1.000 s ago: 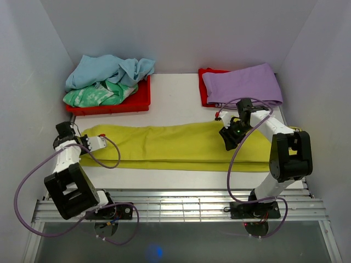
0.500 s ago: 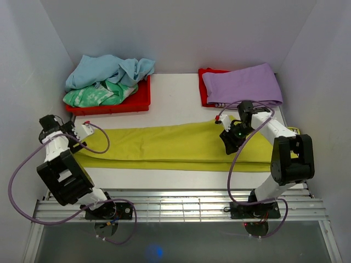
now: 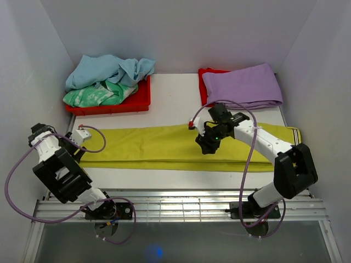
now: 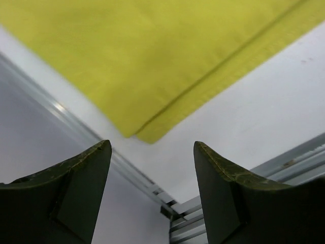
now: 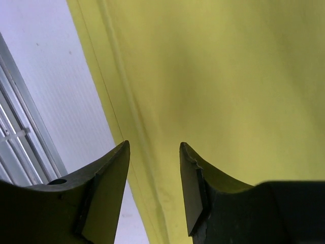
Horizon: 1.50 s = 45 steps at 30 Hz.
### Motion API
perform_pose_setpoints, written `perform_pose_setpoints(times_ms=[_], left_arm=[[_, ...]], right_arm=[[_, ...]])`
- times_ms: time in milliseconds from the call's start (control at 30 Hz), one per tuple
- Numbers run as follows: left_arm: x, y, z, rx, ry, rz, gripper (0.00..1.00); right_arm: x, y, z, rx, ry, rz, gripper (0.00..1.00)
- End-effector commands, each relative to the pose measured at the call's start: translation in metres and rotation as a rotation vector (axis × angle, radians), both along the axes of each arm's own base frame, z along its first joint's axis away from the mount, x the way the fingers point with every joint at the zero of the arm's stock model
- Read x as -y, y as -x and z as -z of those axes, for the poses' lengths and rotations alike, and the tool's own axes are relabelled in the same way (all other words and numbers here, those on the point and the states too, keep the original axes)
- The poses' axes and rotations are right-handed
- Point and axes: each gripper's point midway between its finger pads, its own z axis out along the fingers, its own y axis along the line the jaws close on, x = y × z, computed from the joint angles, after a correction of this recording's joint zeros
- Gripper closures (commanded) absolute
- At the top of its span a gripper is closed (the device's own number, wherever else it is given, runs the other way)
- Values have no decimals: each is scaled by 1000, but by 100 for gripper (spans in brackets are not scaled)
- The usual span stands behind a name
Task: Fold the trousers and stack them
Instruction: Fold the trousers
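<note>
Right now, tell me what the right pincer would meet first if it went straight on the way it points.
The trousers: the right pincer points down at the yellow cloth near its edge, with nothing between, though the gap is hard to judge.

Chartreuse trousers (image 3: 159, 145) lie flat, folded lengthwise, stretched L-to-R.

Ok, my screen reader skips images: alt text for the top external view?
Yellow trousers lie flat across a white table, the right pincer over their middle, the left pincer open at their left end. Behind, two red trays hold garments.
</note>
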Motion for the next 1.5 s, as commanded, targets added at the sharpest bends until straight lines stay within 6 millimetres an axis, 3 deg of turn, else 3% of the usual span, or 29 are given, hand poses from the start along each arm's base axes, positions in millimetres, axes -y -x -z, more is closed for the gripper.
perform_pose_setpoints(times_ms=[0, 167, 300, 467, 833, 933, 967, 1100, 1300, 1467], left_arm=[[20, 13, 10, -4, 18, 142, 24], [12, 12, 23, -44, 16, 131, 22], [4, 10, 31, -74, 19, 119, 22], [1, 7, 33, -75, 10, 146, 23], [-17, -4, 46, -65, -62, 180, 34], [-19, -12, 40, -14, -85, 197, 40], [-17, -16, 36, 13, -82, 206, 41], [-14, -21, 25, 59, -100, 247, 46], [-13, -23, 30, 62, -98, 273, 51], [-15, -20, 36, 28, -86, 272, 43]], right_arm=[[-47, -8, -3, 117, -24, -39, 50], [-89, 11, 21, 137, 37, -141, 51], [-93, 8, 44, 168, 108, -151, 51], [-94, -2, 59, 181, 154, -138, 56], [-99, 9, 62, 135, 154, -183, 72], [-99, 8, 61, 134, 159, -182, 84], [-98, 8, 63, 131, 163, -182, 92], [-99, 6, 59, 144, 163, -175, 92], [-101, 4, 52, 151, 147, -151, 92], [-106, 5, 44, 129, 129, -140, 92]])
